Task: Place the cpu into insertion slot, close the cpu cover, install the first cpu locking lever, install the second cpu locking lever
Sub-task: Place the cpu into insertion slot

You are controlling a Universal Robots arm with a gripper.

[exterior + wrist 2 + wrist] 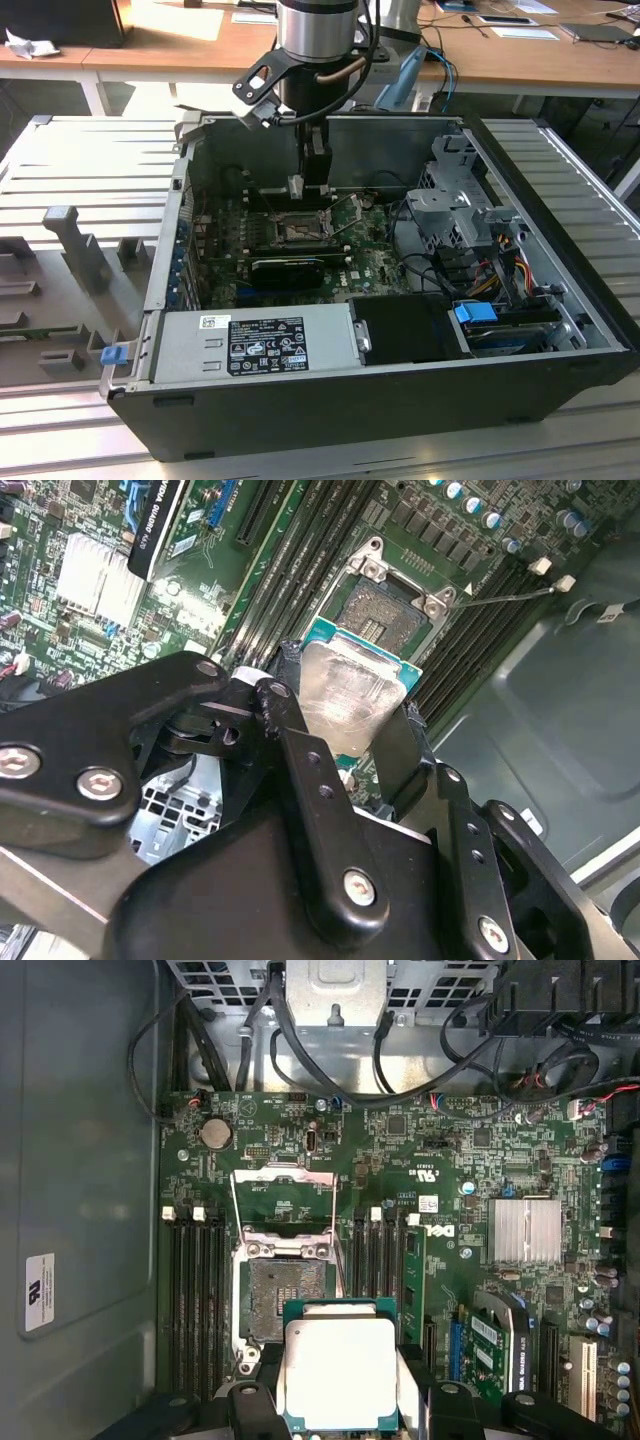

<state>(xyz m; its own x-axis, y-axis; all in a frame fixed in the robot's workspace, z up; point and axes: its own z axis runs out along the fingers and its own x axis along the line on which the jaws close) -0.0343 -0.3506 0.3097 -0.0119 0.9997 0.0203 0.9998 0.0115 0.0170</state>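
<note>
My gripper (340,1392) is shut on the cpu (340,1370), a square chip with a pale silvery face and a green rim, held by two opposite edges. In the second wrist view the cpu (345,695) sits between the black fingers (410,745), above and beside the insertion slot (385,605). The insertion slot (285,1300) lies bare in the green motherboard, partly overlapped by the chip. The cpu cover (283,1200) is swung open past it. A thin locking lever (336,1245) stands raised. In the exterior view the gripper (297,188) hangs inside the case over the slot (297,232).
Memory slots (195,1290) flank the socket on both sides. A long black card (290,265) lies just in front of it, and a finned heatsink (525,1230) is nearby. The power supply (255,345), drive cage (460,210) and case walls (170,230) hem the board in.
</note>
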